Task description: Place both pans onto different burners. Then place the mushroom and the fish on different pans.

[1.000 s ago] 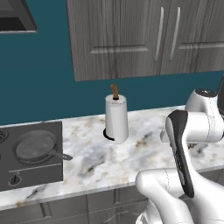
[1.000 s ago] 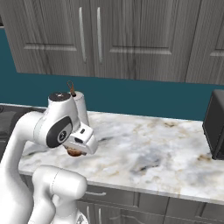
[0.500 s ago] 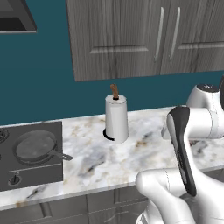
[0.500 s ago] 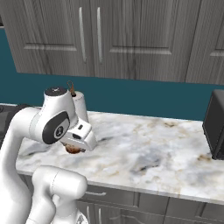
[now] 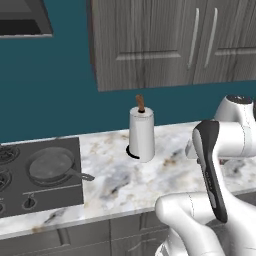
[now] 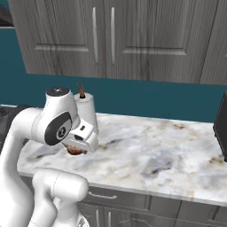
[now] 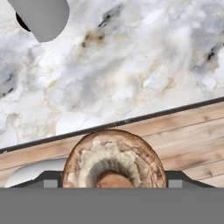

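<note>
One dark pan sits on a burner of the grey cooktop, its thin handle pointing right. Another burner shows at the left edge. My gripper is shut on the brown mushroom, which is held above the marble counter's front edge with its pale gilled underside and stem toward the camera. In the right base view the mushroom hangs under my white hand, the gripper pointing down well to the right of the cooktop. The fish and the other pan are out of view.
A white paper towel roll stands upright on the counter between the cooktop and my hand. A dark appliance stands at the far right. Grey cabinets hang overhead, and a range hood hangs over the cooktop.
The arm's upper joints have swung slightly up and over, and the hand with the mushroom has risen a little. The pan and the roll have not moved.
</note>
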Controlling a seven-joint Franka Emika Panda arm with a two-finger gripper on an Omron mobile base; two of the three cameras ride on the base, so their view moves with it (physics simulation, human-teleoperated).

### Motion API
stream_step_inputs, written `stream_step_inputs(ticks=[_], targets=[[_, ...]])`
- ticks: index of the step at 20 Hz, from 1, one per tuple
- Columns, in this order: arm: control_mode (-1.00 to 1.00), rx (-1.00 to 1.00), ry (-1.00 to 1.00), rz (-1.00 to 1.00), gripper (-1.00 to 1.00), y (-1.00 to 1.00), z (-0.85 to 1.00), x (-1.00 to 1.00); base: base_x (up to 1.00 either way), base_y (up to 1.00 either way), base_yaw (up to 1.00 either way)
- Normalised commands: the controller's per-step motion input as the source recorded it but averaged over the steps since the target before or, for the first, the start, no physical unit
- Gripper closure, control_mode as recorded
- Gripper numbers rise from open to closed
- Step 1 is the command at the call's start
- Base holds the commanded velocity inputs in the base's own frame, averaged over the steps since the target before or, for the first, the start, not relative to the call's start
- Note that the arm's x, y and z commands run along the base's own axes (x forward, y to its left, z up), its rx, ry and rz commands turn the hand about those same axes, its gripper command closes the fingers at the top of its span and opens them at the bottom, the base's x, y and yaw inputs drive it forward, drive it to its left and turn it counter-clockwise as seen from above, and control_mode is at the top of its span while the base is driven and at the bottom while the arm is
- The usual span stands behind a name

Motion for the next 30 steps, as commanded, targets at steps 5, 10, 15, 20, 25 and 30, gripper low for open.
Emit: stream_step_inputs(ticks=[5, 10, 15, 20, 25, 30], targets=[[1.0, 0.0, 0.0, 0.0, 1.0, 0.0, 0.0, 0.0, -0.16, 0.96, 0.0], [1.0, 0.0, 0.0, 0.0, 1.0, 0.0, 0.0, 0.0, -0.11, 1.0, 0.0], [1.0, 0.0, 0.0, 0.0, 1.0, 0.0, 0.0, 0.0, -0.1, 0.95, 0.0], [1.0, 0.0, 0.0, 0.0, 1.0, 0.0, 0.0, 0.0, -0.02, 0.96, 0.0], [1.0, 0.0, 0.0, 0.0, 1.0, 0.0, 0.0, 0.0, -0.01, 0.89, 0.0], [1.0, 0.0, 0.0, 0.0, 1.0, 0.0, 0.0, 0.0, 0.0, 0.75, 0.0]])
